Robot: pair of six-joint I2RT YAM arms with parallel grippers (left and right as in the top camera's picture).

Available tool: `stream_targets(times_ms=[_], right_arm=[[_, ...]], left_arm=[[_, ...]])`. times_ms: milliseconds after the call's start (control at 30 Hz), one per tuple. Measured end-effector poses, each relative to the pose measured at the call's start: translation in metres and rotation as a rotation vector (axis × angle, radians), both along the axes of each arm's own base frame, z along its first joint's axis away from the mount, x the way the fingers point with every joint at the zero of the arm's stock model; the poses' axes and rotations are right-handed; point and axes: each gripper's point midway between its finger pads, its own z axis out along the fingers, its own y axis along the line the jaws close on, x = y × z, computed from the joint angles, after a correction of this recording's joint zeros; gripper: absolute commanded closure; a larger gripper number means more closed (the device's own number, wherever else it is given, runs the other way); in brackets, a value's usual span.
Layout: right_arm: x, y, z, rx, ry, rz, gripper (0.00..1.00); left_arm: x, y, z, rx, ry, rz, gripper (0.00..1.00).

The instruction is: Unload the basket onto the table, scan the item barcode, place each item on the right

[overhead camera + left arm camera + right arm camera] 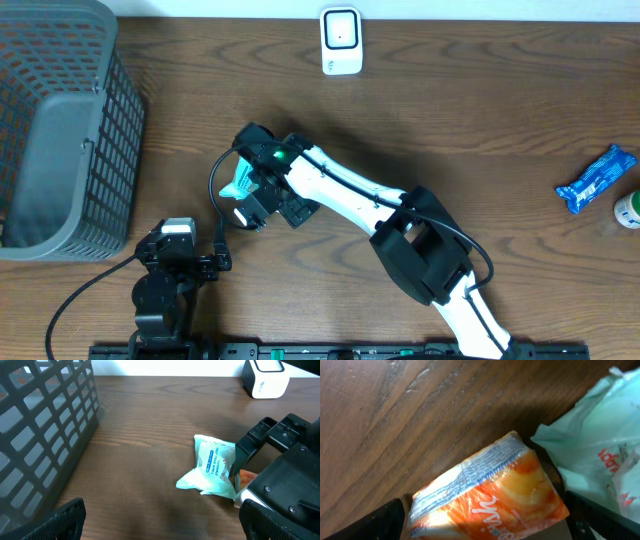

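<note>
An orange snack packet (490, 490) lies flat on the wooden table, and my right gripper (487, 522) stands open with one finger on each side of it. Neither finger visibly presses on the wrapper. A pale teal packet (212, 465) lies right beside the orange one, touching it. In the overhead view the right gripper (258, 205) hangs over both, left of centre. The white barcode scanner (341, 40) stands at the table's far edge. My left gripper (160, 520) is open and empty, raised near the front edge, facing the teal packet.
A grey mesh basket (60, 130) fills the left side of the table. A blue packet (597, 178) and a white-and-green item (630, 208) lie at the far right. The right arm (400, 220) stretches diagonally across the middle.
</note>
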Motion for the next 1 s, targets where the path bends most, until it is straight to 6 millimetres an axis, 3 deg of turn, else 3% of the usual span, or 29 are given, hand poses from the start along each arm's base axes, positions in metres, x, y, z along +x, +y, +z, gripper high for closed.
stream_targets(times_ms=[200, 333, 400, 567, 700, 800, 967, 1000], right_arm=[[0.000, -0.003, 0.000, -0.017, -0.008, 0.042, 0.12], [-0.005, -0.005, -0.001, -0.025, 0.012, 0.055, 0.26], [-0.006, -0.004, -0.001, -0.019, 0.019, 0.061, 0.39], [-0.005, 0.000, 0.000, 0.007, 0.025, 0.029, 0.55], [0.012, 0.007, 0.003, 0.052, -0.019, -0.117, 0.52], [0.026, 0.001, 0.004, 0.072, -0.024, -0.276, 0.47], [0.057, -0.017, 0.007, 0.140, -0.002, -0.658, 0.24], [0.064, -0.021, 0.008, 0.162, 0.004, -0.741, 0.16]], left_arm=[[0.000, 0.000, 0.000, 0.000, 0.000, 0.000, 0.02], [0.000, 0.000, 0.000, 0.000, 0.000, 0.000, 0.02], [0.000, 0.000, 0.000, 0.000, 0.000, 0.000, 0.02], [0.000, 0.000, 0.000, 0.000, 0.000, 0.000, 0.02], [0.000, 0.000, 0.000, 0.000, 0.000, 0.000, 0.02], [0.000, 0.000, 0.000, 0.000, 0.000, 0.000, 0.02], [0.000, 0.000, 0.000, 0.000, 0.000, 0.000, 0.02], [0.000, 0.000, 0.000, 0.000, 0.000, 0.000, 0.02]])
